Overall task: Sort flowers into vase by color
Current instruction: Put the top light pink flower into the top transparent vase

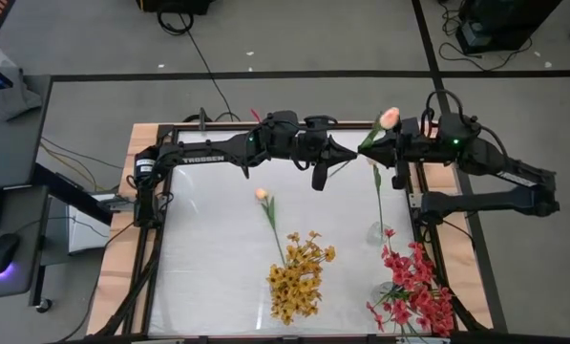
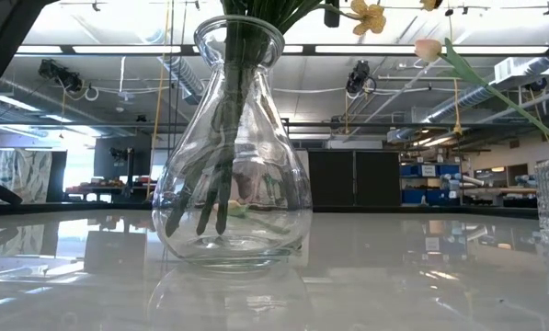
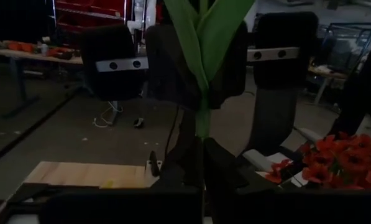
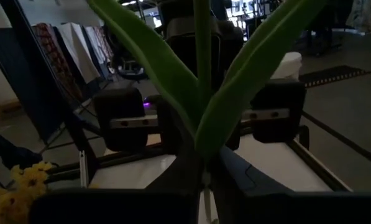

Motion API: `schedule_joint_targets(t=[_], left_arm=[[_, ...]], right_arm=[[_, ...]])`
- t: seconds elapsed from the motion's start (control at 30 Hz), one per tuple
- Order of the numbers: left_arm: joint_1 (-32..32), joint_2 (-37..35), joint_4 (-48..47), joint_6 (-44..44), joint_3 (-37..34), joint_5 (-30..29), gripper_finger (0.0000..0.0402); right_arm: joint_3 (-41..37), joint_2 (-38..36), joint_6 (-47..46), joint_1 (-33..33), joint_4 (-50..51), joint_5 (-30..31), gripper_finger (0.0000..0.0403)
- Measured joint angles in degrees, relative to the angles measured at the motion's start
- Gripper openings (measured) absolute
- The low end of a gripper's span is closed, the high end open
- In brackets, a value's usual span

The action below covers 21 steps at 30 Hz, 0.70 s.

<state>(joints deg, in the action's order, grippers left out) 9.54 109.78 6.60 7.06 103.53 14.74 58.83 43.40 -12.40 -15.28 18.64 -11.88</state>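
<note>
A slim peach tulip (image 1: 390,118) hangs in the air over the table's far side, between my two grippers. My left gripper (image 1: 349,153) reaches in from the left and my right gripper (image 1: 367,145) from the right. Both are shut on its green stem, tip to tip. The bud points to the far right, and long leaves (image 3: 204,37) fan out above the fingers. A second peach tulip (image 1: 262,194) has its stem running down into the yellow cluster (image 1: 299,277), which stands in a clear glass vase (image 2: 233,138). My left gripper pinches the tulip's stem (image 3: 201,127) between its two fingers, just below where the leaves split. The fingers lie level, coming from the table's left and across the stem. The flower is lifted clear of the table. My right gripper pinches the same stem (image 4: 201,152) at the base of the leaves, right opposite the left fingers. Its fingers lie level, coming from the table's right and across the stem. The flower is clear of the table, its bud past this gripper.
A red cluster (image 1: 413,287) stands at the near right. A small glass vase (image 1: 378,232) holding one slim stem stands just beyond it, below my right gripper. The table's wooden frame (image 1: 141,143) rims the white top. The near left of the table is bare.
</note>
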Motion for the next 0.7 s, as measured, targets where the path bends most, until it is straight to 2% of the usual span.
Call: schedule_joint_targets(t=[0.3, 0.47, 0.7], left_arm=[[0.67, 0.13, -3.28, -0.58, -0.25, -0.21, 0.0019], [0.84, -0.02, -6.03, -1.46, -0.14, -0.12, 0.0070], [1.94, -0.02, -18.91, -3.84, -0.14, -0.08, 0.0139]], right_arm=[[0.24, -4.12, -0.04, -1.31, 2.12, -0.48, 0.0035], [0.11, -5.07, -0.05, -1.85, 2.94, -0.44, 0.0035], [0.14, -8.05, -0.94, -2.02, 6.40, -0.48, 0.0035]])
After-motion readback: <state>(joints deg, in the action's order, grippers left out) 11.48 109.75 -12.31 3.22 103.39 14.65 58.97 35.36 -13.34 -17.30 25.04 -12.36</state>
